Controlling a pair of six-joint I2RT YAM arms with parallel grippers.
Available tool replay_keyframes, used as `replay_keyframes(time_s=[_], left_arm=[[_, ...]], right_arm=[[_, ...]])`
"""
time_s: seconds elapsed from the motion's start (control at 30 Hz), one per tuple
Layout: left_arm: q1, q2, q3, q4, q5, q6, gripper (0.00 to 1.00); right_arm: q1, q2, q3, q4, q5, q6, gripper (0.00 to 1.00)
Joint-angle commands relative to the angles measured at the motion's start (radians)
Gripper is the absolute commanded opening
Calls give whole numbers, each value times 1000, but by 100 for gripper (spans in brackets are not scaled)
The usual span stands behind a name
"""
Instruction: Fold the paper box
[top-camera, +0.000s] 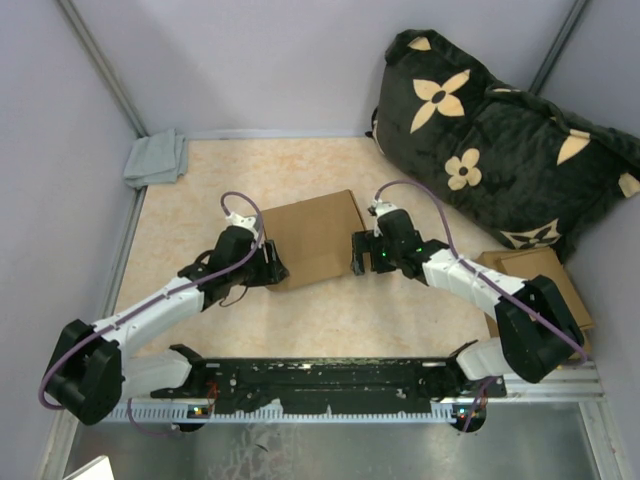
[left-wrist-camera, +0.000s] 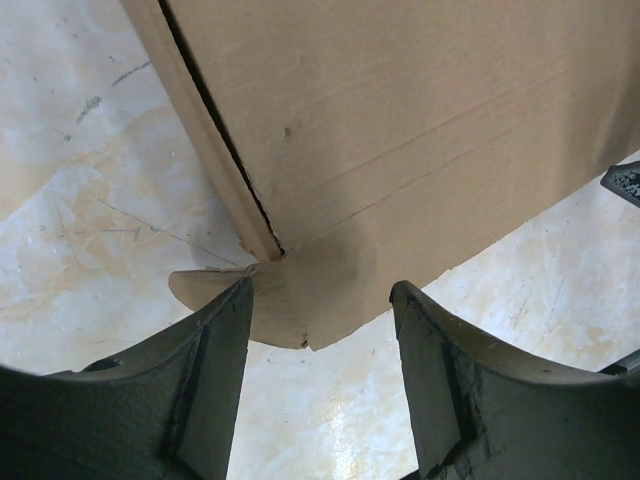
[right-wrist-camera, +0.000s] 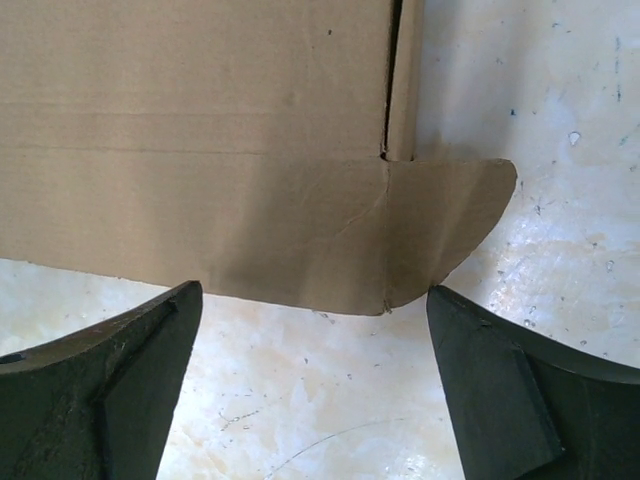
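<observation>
The paper box (top-camera: 315, 238) is plain brown cardboard, lying closed and flat on the tabletop between my two grippers. My left gripper (top-camera: 272, 268) is open at the box's near left corner. In the left wrist view the box (left-wrist-camera: 400, 130) fills the top, with a rounded tab (left-wrist-camera: 215, 288) sticking out by my left finger; my left gripper (left-wrist-camera: 320, 300) holds nothing. My right gripper (top-camera: 358, 252) is open at the box's right edge. In the right wrist view the box (right-wrist-camera: 200, 150) shows a rounded flap (right-wrist-camera: 445, 225) just above my open right gripper (right-wrist-camera: 315, 300).
A dark cushion with cream flowers (top-camera: 500, 140) leans at the back right. A grey cloth (top-camera: 157, 157) lies at the back left corner. More flat cardboard (top-camera: 545, 275) lies under my right arm at the right edge. Walls enclose the table.
</observation>
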Motion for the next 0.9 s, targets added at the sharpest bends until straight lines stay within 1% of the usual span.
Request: replay_keyframes(time_s=[0.0, 0.23, 0.37, 0.6, 0.87], left_arm=[[-12, -16, -10, -31, -23, -16, 64], [-14, -80, -36, -60, -12, -37, 65], [-15, -87, -42, -66, -15, -46, 65], [-17, -23, -43, -35, -11, -38, 65], [-23, 1, -44, 13, 30, -33, 64]], right_arm=[[12, -25, 53, 6, 67, -43, 94], [12, -16, 103, -23, 124, -67, 94], [12, -3, 126, -23, 134, -76, 95], [12, 65, 141, 9, 64, -90, 95], [18, 56, 112, 58, -46, -105, 91]])
